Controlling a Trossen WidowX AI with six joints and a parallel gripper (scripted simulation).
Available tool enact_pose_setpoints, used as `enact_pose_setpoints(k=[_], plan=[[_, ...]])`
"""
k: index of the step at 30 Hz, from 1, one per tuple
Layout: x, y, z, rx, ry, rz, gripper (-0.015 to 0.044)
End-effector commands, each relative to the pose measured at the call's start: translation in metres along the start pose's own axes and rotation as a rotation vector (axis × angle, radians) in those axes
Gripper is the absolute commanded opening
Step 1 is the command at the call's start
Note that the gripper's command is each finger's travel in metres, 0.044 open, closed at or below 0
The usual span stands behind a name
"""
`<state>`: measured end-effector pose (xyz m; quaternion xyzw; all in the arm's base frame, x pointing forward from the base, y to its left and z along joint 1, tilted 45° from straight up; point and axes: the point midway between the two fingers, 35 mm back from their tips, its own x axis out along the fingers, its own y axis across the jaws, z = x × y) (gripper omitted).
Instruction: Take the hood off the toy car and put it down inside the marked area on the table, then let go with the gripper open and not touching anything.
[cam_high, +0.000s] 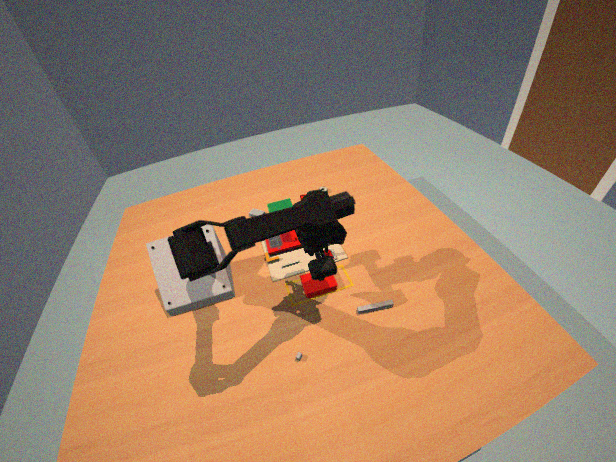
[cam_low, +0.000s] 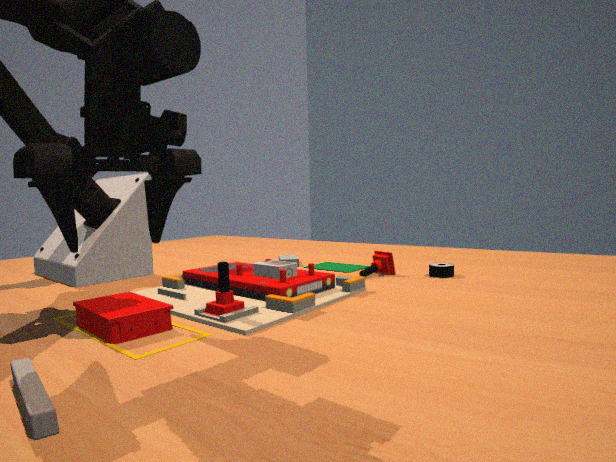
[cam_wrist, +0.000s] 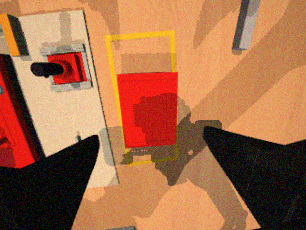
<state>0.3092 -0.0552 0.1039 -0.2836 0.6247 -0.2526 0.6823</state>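
Note:
The red hood lies flat on the table within the yellow outline of the marked area. It is close to the outline's long side away from the car; whether its edge overlaps that line is hard to tell. The toy car stands on the board with its engine block uncovered. My gripper is open and empty. Its fingers hang above the hood, clear of it, one towards each side in the wrist view.
The cream board lies beside the outline and carries a red piece with a black handle. A grey bar lies nearby. A green plate and a wheel lie beyond the car.

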Motion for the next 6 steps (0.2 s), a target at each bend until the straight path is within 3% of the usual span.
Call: enact_pose_setpoints(k=[1,6], plan=[[-0.0008,-0.001,0.0,0.004,-0.001,-0.003,0.044],[-0.0008,-0.001,0.0,0.004,-0.001,-0.003,0.044]])
